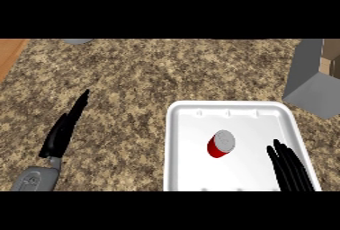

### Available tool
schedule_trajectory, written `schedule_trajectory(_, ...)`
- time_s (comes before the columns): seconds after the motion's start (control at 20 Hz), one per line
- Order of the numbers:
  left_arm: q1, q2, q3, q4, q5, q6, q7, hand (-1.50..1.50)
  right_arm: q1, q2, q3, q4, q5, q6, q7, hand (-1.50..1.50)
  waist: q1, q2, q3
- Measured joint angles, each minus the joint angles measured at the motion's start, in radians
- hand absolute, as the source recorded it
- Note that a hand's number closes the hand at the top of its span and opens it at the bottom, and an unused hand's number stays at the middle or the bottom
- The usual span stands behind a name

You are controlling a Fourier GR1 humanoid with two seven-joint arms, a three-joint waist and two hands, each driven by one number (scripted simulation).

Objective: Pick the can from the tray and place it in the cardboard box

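So, the counter is speckled brown stone and fills most of the view. The white tray is the landmark here, sitting toward the lower right. Up and to the right of the tray is the box, grey-sided with a bit of cardboard showing, cut off by the edge. Well left of the tray, the left hand rests on the counter side, fingers straight and holding nothing. The right hand is over the tray's right part, fingers straight too, close together, to the right of the can with a clear gap. The can is red with a grey top, upright, about mid-tray.
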Motion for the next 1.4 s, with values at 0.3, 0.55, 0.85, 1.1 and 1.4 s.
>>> schedule_trajectory(0.3,0.000,-0.012,0.025,-0.009,-0.017,-0.019,0.007,0.00,-0.074,0.005,0.079,0.082,0.090,-0.062,0.071,-1.50,0.000,0.000,0.000)
schedule_trajectory(0.55,-0.026,-0.035,0.046,0.027,-0.038,-0.024,-0.001,0.00,-0.145,-0.006,0.074,0.136,0.088,-0.033,0.121,-1.50,-0.001,0.000,0.000)
schedule_trajectory(0.85,-0.009,-0.048,0.065,0.007,-0.060,-0.046,0.004,0.00,-0.199,-0.015,0.058,0.193,0.085,-0.043,0.150,-1.50,0.000,0.000,0.000)
schedule_trajectory(1.1,-0.033,-0.071,0.077,0.013,-0.080,-0.052,0.015,0.00,-0.235,-0.008,0.082,0.215,0.107,-0.036,0.189,-1.50,-0.001,0.000,0.000)
schedule_trajectory(1.4,-0.001,-0.082,0.087,0.000,-0.096,-0.067,-0.002,0.00,-0.320,-0.006,0.098,0.304,0.090,-0.042,0.223,-1.50,0.001,0.000,0.000)
